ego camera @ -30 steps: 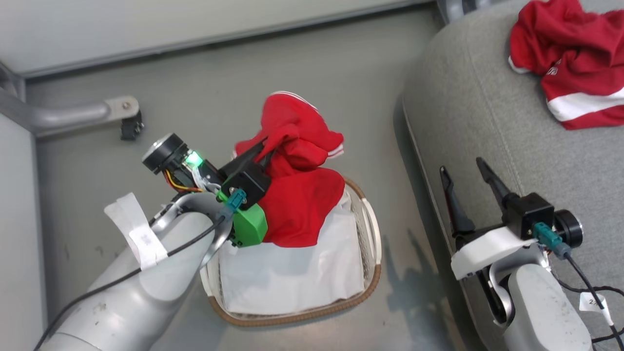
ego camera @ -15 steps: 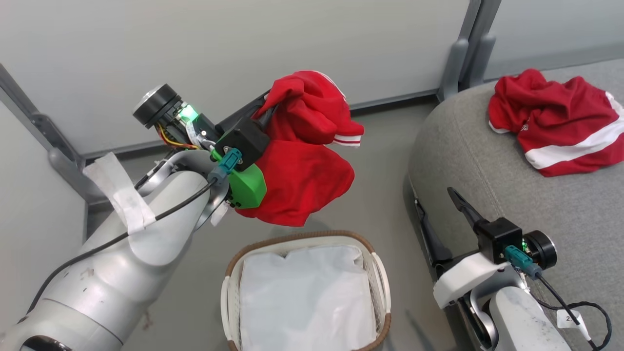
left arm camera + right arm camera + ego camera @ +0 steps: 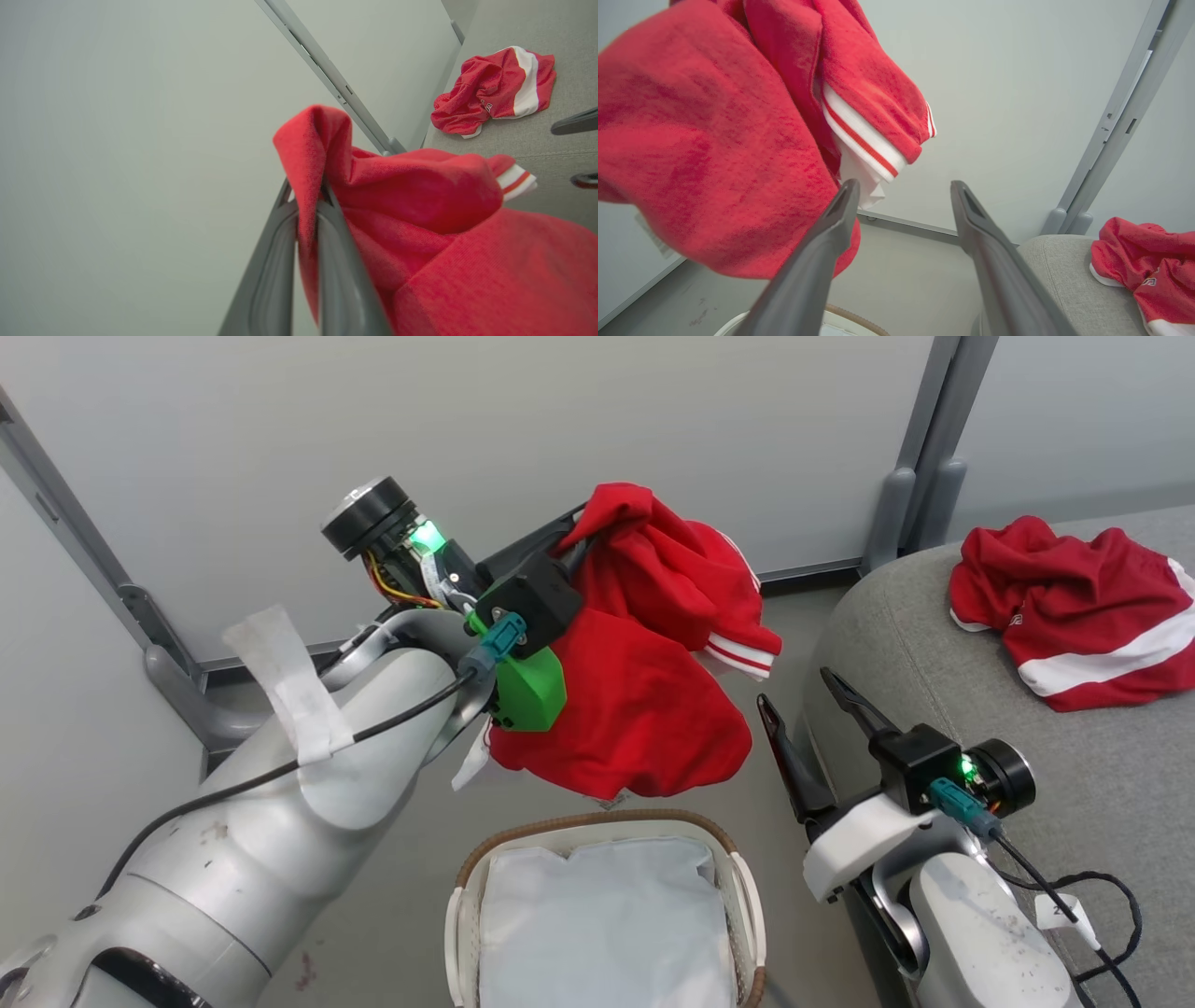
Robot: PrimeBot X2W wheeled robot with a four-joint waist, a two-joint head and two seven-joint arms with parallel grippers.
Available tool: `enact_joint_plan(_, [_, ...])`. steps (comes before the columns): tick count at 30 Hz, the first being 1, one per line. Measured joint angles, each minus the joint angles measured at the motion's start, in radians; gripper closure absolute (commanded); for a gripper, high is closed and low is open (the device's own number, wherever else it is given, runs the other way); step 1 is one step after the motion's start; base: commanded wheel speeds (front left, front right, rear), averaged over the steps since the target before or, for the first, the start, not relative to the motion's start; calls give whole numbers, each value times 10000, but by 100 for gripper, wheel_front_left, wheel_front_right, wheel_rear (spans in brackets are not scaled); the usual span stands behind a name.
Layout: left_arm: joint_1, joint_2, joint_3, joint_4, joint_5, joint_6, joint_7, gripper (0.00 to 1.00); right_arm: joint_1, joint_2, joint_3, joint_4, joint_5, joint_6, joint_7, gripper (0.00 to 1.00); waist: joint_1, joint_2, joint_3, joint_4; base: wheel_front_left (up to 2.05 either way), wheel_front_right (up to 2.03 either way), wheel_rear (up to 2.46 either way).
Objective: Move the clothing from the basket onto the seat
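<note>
Now the red garment point(image 3: 644, 691) is fully out of the basket point(image 3: 597, 823). A second ago it was only part-lifted, with its lower folds on the white liner point(image 3: 602, 924). Half a second ago it hung clear above the rim. At this moment it hangs closer to the seat point(image 3: 1102, 775), hem over the basket's far rim, not touching. The head camera tilted up across these pictures, so part of that shift is the view, not the things. For the task, the lift looks done, the carry-over is under way, and the drop on the seat is not yet done. The visible part of the basket shows liner and no red, so this is probably the last piece; the basket's near end is cut off. The left tool point(image 3: 560, 530) is clamped on a fold near the garment's top. In the left wrist view its fingers point(image 3: 343, 280) are pressed together with cloth pinched between. The rest drapes below and to the robot's right of that tool, striped cuff point(image 3: 742, 656) toward the seat. The right tool point(image 3: 795, 689) has its fingers apart and holds nothing; it sits at the seat's left edge, near the hanging hem. The other red garment point(image 3: 1074, 607) lies crumpled on the seat, well apart from the held one.
</note>
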Motion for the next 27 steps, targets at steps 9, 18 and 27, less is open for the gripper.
enact_joint_plan(9, [-112,-221,-690,-334,-548,-4,0,100,-936,0,67,895,-470,0,0,0,0,0,-170,361,0,0,0])
enact_joint_plan(18, [-111,-313,-1150,-784,-988,-4,0,100,-1719,0,314,1768,-938,0,0,0,0,0,-337,581,0,0,0])
enact_joint_plan(27, [172,-337,-1323,-1223,-1687,-29,0,100,-2279,-2,422,2249,-878,0,0,100,0,0,-478,777,0,0,0])
